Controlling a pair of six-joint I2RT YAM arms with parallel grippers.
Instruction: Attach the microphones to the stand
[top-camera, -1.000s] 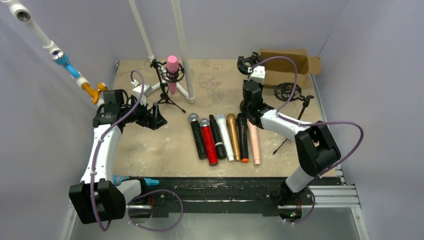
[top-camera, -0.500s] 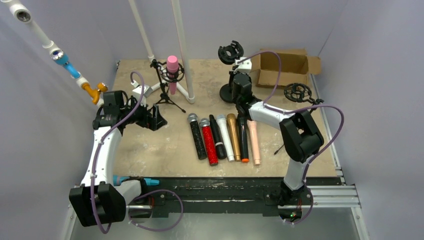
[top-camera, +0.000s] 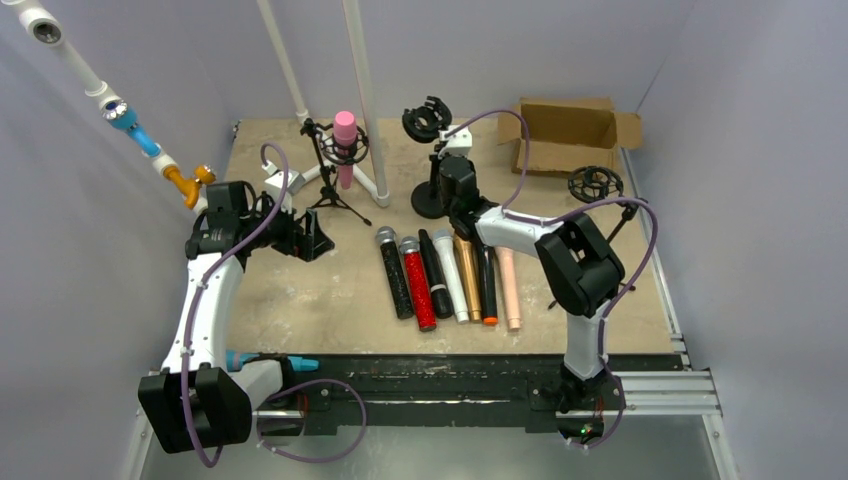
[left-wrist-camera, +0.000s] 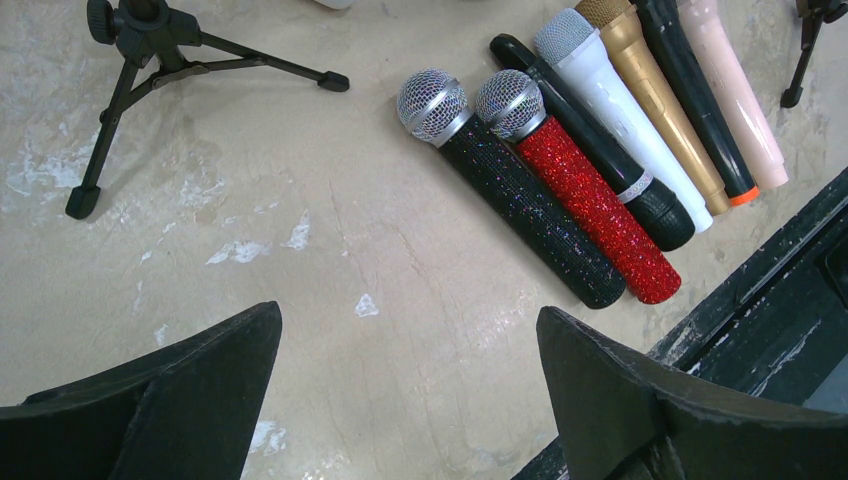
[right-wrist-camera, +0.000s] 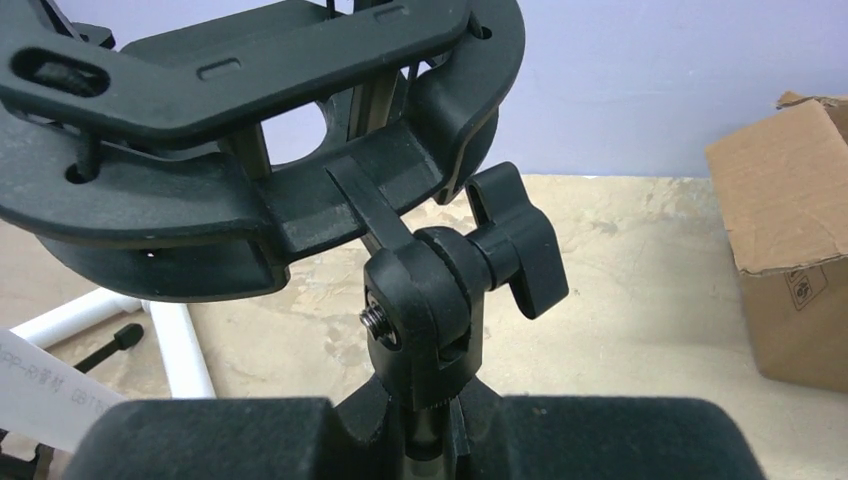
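With jaws of the right gripper (top-camera: 449, 190) closed on the post of the round-base stand (top-camera: 431, 202) and those of the left gripper (left-wrist-camera: 408, 330) wide and empty, barely begun: only the pink microphone (top-camera: 345, 135) mounted upper centre, seven microphones (top-camera: 451, 275) lying mid-frame.

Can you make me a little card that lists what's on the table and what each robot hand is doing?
right fingers: shut on the pole of the black round-base stand
left fingers: open, holding nothing, over the table
lying in a row: seven microphones
already mounted: pink microphone in the tripod stand
far right corner: cardboard box
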